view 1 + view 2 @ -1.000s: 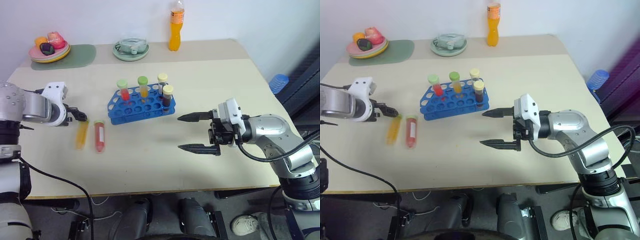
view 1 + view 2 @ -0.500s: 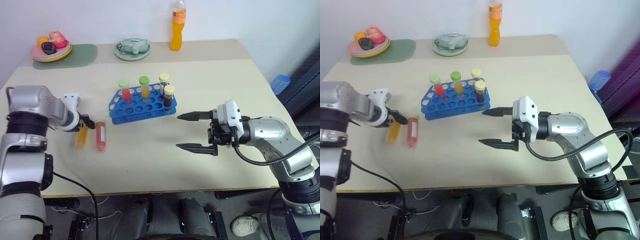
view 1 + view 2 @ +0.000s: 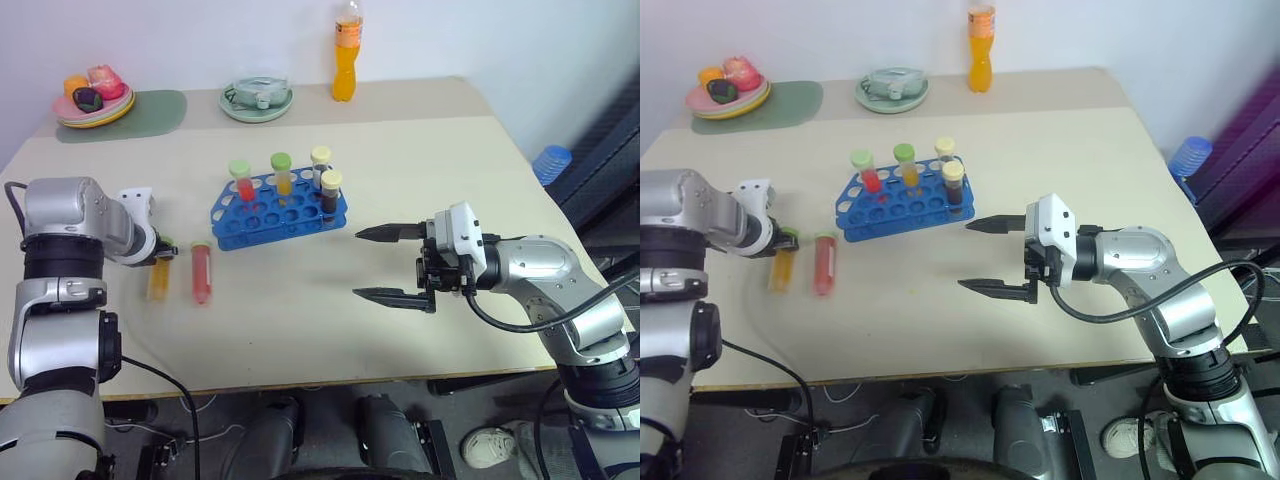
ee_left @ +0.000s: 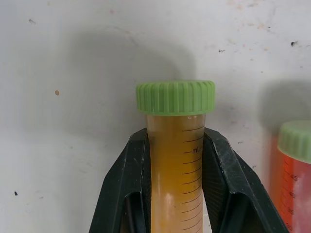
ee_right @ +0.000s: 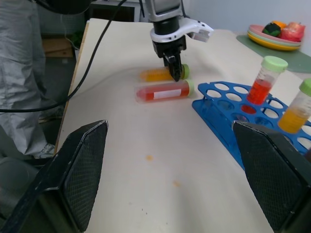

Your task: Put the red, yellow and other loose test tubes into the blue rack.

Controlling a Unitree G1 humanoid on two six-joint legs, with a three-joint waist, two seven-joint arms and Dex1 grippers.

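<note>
Our left gripper [image 4: 176, 145] has just closed on the yellow tube [image 3: 159, 277], so we can lift it next. The tube lies flat on the tabletop [image 3: 420, 170] at the left of the head view, green cap toward the top, beside the red tube [image 3: 201, 271]. The blue rack [image 3: 278, 206] sits near. Our right gripper [image 3: 392, 264] stays wide, holding nothing.

on the yellow test tube [image 4: 176, 160] we read "ml" beside its printed scale lines. on the red test tube [image 4: 293, 165] next to it we make out "45", "40" and "35" along its scale.
</note>
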